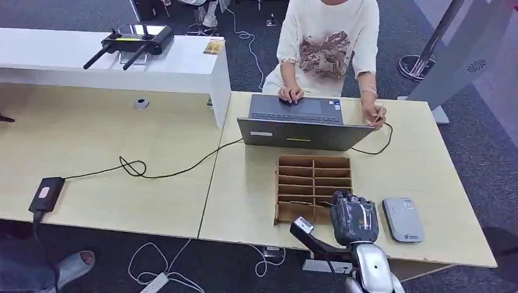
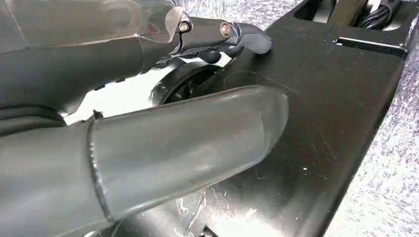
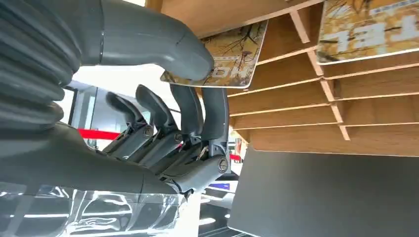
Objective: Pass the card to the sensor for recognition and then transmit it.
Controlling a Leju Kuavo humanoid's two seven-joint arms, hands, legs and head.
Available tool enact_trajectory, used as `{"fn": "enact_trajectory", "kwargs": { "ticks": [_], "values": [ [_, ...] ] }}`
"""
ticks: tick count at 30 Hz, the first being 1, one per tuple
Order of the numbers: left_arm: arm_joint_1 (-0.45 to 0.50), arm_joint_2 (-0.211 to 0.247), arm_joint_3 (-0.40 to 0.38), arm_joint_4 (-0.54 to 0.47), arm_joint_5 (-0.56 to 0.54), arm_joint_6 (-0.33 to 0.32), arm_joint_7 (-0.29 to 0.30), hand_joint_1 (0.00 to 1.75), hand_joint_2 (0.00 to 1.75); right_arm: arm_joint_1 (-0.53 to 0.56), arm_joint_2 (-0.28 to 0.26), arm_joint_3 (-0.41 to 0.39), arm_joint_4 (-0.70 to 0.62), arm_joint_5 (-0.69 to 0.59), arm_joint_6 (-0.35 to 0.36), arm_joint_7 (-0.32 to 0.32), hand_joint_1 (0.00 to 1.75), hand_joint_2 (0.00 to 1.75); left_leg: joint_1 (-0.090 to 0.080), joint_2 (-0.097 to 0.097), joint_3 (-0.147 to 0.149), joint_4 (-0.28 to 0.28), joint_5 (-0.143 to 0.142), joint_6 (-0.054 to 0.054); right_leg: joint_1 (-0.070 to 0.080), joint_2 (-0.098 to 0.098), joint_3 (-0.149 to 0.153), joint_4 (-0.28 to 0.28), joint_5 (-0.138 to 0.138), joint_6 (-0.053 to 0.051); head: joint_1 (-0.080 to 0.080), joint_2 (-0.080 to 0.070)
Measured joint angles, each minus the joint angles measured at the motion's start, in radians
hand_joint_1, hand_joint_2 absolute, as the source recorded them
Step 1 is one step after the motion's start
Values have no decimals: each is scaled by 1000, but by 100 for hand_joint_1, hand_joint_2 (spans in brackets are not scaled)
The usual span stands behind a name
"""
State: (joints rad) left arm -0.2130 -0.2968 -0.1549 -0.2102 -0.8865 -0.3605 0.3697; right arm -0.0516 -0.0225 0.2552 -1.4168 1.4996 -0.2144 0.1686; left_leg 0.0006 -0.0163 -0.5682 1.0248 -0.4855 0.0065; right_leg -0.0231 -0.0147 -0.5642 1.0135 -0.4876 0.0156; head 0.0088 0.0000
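A wooden card rack [image 1: 313, 186] stands on the table in front of me. My right hand [image 1: 353, 218] is at the rack's near right corner. In the right wrist view a card with an autumn-tree print [image 3: 236, 53] sticks out of a slot. The right hand [image 3: 188, 98] pinches the card's corner, thumb on one face and fingers behind the other. A second card [image 3: 366, 29] sits in a neighbouring slot. The grey-white card sensor [image 1: 403, 219] lies flat just right of the hand. My left hand [image 2: 128, 128] hangs with fingers apart, holding nothing.
A grey laptop [image 1: 299, 125] stands behind the rack, with a person [image 1: 327, 43] typing at it. A black cable [image 1: 171, 171] crosses the table to a power brick [image 1: 46, 193]. A remote controller [image 1: 131, 43] and another card [image 1: 214, 46] lie on the white counter [image 1: 183, 67].
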Motion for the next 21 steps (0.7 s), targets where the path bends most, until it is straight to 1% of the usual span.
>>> {"fn": "enact_trajectory", "kwargs": {
  "ticks": [3, 7, 10, 14, 17, 21],
  "values": [
    [-1, 1, 14, 0, 49, 23, 28, 0, 0, 10, 0, -16, -10, -15, -3, -6, 175, 175, 0, 0, 0, 0, 0, 0, 0, 0, 0, 0, 0, 0, 0, 0],
    [-2, 3, 75, 0, 128, 69, 72, 0, 0, 41, 0, -50, -36, -34, -6, -21, 175, 175, 0, 1, 0, 0, -1, 1, 0, 0, 0, 0, -1, -1, 0, 0],
    [-2, 4, 109, 0, 154, 92, 82, 0, 0, 54, -5, -67, -45, -45, -13, -35, 175, 175, 0, 2, 0, 0, -1, 1, 0, 0, 0, 0, -1, -1, 0, 0],
    [-2, 6, 146, 0, 162, 101, 84, 0, 0, 62, -15, -76, -49, -52, -25, -44, 175, 175, 0, 2, 0, 0, -1, 1, 0, 0, 0, 0, -1, -2, 0, 0],
    [-2, 7, 157, 0, 166, 110, 83, 0, 0, 68, -28, -77, -48, -70, -48, -54, 175, 175, 0, 2, 0, 0, -1, 1, 0, 0, 0, 0, -1, -2, 0, 0],
    [-2, 8, 174, 0, 179, 125, 90, 0, 0, 72, -37, -79, -47, -71, -58, -53, 175, 175, 0, 3, -1, 0, -1, 1, 0, 1, 0, 0, -1, -2, 0, 0]
  ]
}}
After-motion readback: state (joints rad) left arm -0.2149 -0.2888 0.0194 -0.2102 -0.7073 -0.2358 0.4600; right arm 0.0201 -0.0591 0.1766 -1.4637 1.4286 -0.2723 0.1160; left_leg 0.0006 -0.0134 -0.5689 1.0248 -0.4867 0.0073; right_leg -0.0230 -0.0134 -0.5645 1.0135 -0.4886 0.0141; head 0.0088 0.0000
